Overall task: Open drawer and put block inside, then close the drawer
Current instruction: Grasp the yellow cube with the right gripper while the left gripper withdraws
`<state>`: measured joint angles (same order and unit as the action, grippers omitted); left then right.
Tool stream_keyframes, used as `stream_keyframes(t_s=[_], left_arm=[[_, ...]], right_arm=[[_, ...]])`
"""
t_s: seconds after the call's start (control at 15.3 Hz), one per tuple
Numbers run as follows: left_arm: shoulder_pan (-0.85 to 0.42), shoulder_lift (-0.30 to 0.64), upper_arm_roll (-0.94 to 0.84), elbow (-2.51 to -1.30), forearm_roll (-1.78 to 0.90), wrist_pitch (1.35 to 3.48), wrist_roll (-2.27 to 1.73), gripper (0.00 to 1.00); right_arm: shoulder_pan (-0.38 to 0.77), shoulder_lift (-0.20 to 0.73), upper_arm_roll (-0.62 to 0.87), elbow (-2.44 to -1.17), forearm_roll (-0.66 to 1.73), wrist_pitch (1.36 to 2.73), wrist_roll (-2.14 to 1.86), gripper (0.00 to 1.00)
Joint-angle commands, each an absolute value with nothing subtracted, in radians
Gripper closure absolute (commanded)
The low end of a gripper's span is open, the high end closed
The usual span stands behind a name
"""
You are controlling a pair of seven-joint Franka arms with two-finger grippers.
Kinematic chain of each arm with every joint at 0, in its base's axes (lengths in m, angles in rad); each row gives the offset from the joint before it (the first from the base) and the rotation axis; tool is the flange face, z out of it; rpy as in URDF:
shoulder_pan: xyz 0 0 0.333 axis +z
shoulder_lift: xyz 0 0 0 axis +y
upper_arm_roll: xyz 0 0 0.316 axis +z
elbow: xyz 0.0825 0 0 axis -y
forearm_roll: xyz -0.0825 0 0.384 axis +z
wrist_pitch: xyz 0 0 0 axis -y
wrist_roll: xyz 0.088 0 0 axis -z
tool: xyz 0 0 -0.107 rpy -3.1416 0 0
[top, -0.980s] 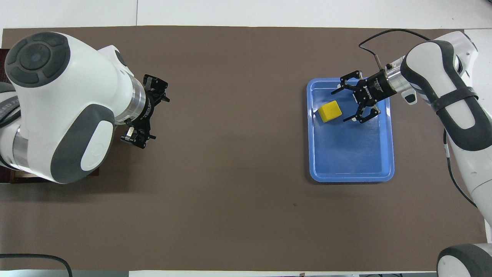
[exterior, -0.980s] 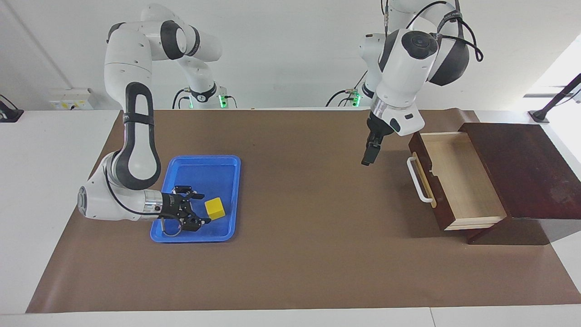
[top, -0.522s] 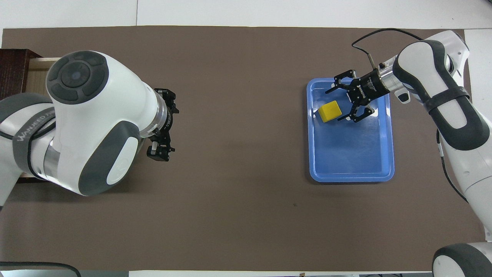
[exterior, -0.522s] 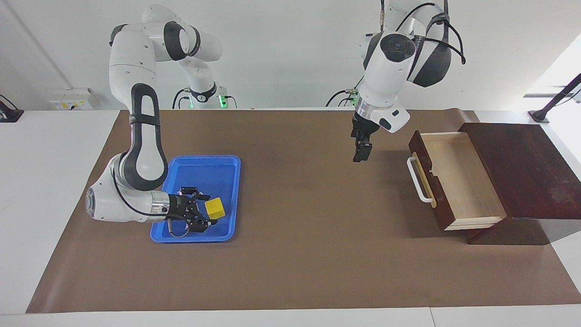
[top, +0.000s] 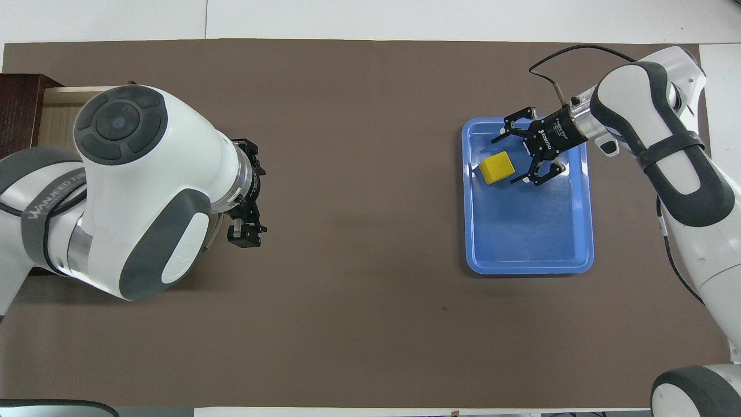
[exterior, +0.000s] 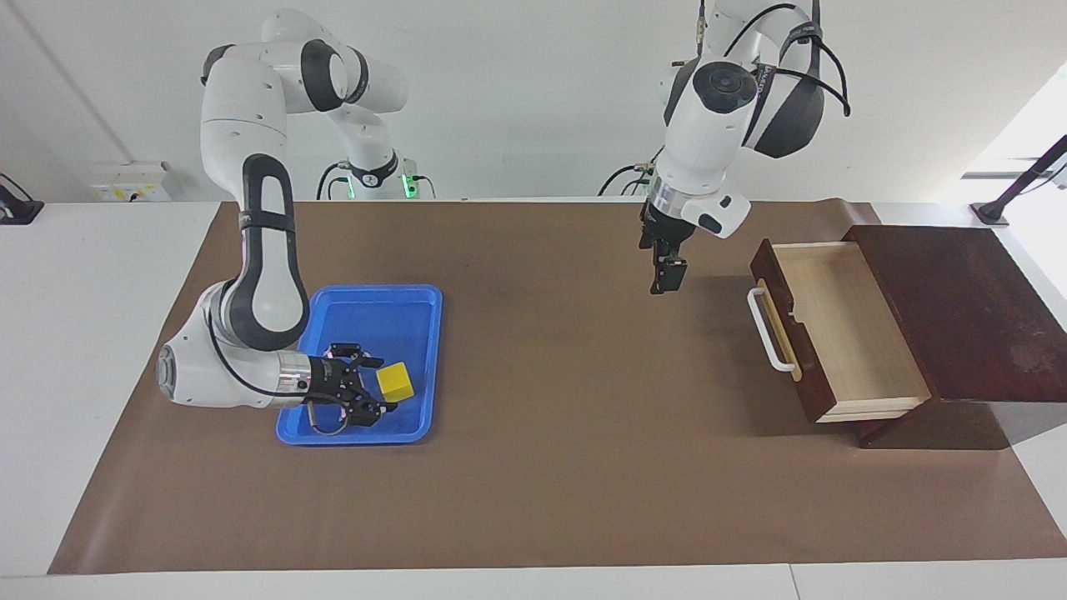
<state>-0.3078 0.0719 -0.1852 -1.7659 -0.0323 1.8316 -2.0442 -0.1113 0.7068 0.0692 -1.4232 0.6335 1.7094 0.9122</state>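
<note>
- the drawer (exterior: 842, 333) stands pulled out of its dark box (exterior: 967, 308), pale inside bare, white bar handle (exterior: 767, 329) toward the table's middle; the opening step looks done.
- the step in hand, as i judge it, is picking up the block: the yellow cube (exterior: 395, 382) sits in the blue tray (exterior: 421, 317) at the right arm's end of the table.
- the right gripper (exterior: 377, 385) lies low and slanted in the tray, jaws apart, the cube just ahead of the fingertips and partly between them; i cannot tell whether a finger touches it.
- the left gripper (exterior: 663, 282) hangs over bare brown mat, well apart from the drawer's handle, holding nothing, jaws apart; that arm waits.
- next move calls for: sliding the right jaws further so the cube sits squarely between them, closing, lifting clear of the tray's rim, then carrying it over the drawer's open interior.
</note>
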Motion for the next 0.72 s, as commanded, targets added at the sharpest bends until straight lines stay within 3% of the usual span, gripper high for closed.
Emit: stream_keyframes(t_s=[0.0,0.07,0.26,0.65], left_arm=[[-0.305,0.028,-0.181,-1.833,-0.046,1.873,-2.06,0.0],[-0.305,0.023,-0.181,-1.841,-0.046,1.878,-2.06,0.0],[-0.307,0.02,-0.181,-1.845,-0.046,1.881,-2.068,0.0],[-0.305,0.02,-0.181,-1.845,-0.048,1.894,-2.091,0.0]], right_arm=[[-0.114,0.707,0.072,-1.431,0.617,1.713,0.884,0.19],[-0.112,0.707,0.072,-1.431,0.615,1.713,0.884,0.34],[-0.112,0.706,0.074,-1.433,0.617,1.713,0.885,1.0],[-0.094,0.661,0.075,-1.422,0.623,1.718,0.942,1.0]])
